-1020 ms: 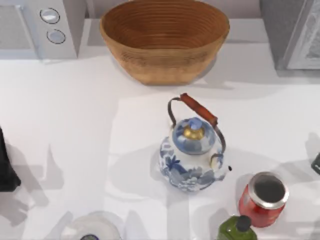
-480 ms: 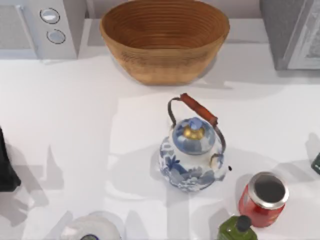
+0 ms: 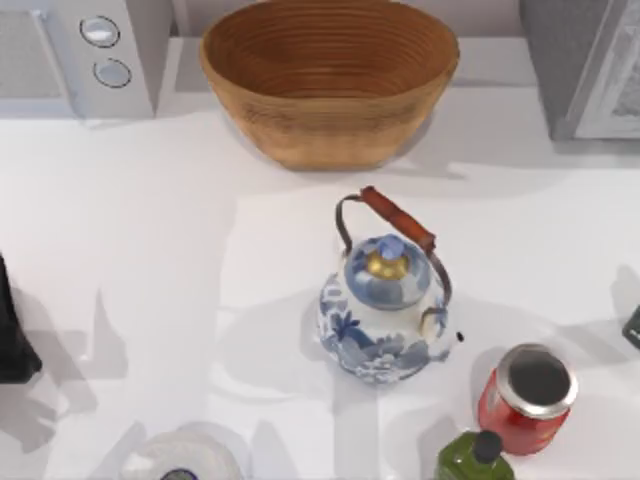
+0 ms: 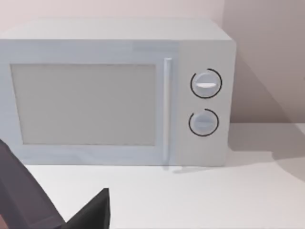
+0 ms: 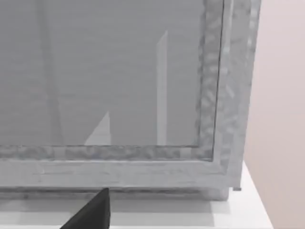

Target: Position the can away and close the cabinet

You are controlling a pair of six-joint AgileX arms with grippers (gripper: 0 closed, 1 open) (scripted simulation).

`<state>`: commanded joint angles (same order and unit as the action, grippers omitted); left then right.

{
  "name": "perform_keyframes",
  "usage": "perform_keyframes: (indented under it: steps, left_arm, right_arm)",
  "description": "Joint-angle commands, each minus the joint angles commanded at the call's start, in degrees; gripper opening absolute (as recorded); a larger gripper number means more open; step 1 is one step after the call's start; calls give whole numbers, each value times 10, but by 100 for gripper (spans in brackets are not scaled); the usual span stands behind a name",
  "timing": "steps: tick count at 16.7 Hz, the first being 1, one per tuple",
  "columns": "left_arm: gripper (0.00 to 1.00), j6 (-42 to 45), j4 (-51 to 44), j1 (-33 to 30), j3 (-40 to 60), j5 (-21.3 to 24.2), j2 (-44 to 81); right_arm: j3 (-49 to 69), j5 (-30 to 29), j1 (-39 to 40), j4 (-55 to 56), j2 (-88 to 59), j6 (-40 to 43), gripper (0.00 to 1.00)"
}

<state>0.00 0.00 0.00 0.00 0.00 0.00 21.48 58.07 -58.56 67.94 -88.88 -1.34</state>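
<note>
While both my claws sit parked at the worktop (image 3: 150,250) edges (grip unreadable), the can (image 3: 526,397) stands beside the kettle (image 3: 385,310).

The white object (image 3: 185,458) at the table's near edge has stayed in place

A white table (image 3: 150,260) runs back to a pale pink wall (image 4: 267,57). A white microwave (image 4: 119,90) stands against that wall, with soft grey shadows falling across the tabletop before it.
</note>
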Motion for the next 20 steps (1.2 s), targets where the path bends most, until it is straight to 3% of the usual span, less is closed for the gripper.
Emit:
perform_keyframes:
  steps: [6, 15, 20]
  left_arm:
    - [100, 0, 0, 0, 0, 0, 0]
    - [100, 0, 0, 0, 0, 0, 0]
    - [100, 0, 0, 0, 0, 0, 0]
  right_arm:
    - [147, 23, -11, -163, -14, -14, 100]
    - [566, 30, -22, -672, 50, -7, 100]
    - [743, 17, -14, -861, 105, 0, 100]
